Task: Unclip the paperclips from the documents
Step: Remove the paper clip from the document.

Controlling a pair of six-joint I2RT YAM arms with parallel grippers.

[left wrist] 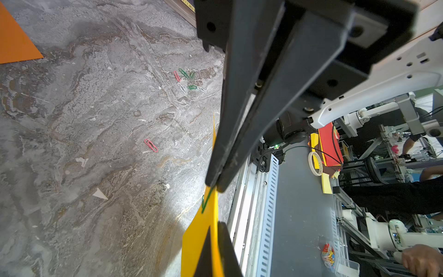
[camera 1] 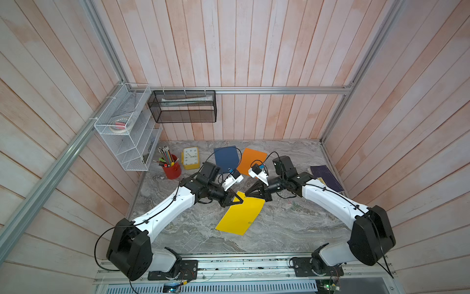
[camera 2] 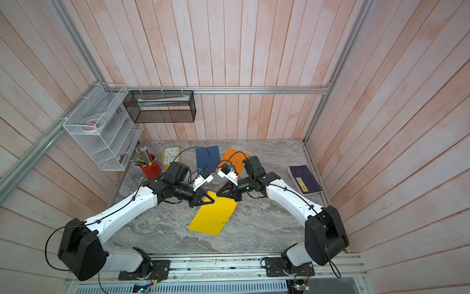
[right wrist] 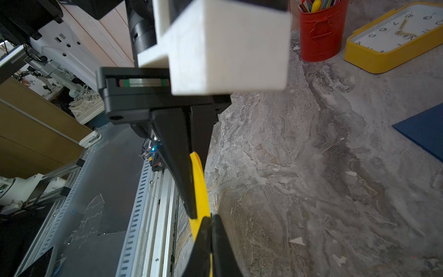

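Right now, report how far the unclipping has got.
Done: several loose paperclips lie on the table. In hand: the left gripper is shut on a corner of the yellow sheet, and the right gripper is open a crack at a green paperclip clipped to its edge. Left: pulling that one off, plus a silvery clip on its right edge. The orange sheet and blue sheet show no clip at this size.

Robotics lab: aluminium-framed cell [camera 1: 279,90], neighbouring robot rigs [left wrist: 407,115].

The clock [camera 1: 190,157] stands left of the documents [camera 1: 226,158], the book [camera 1: 326,178] right.
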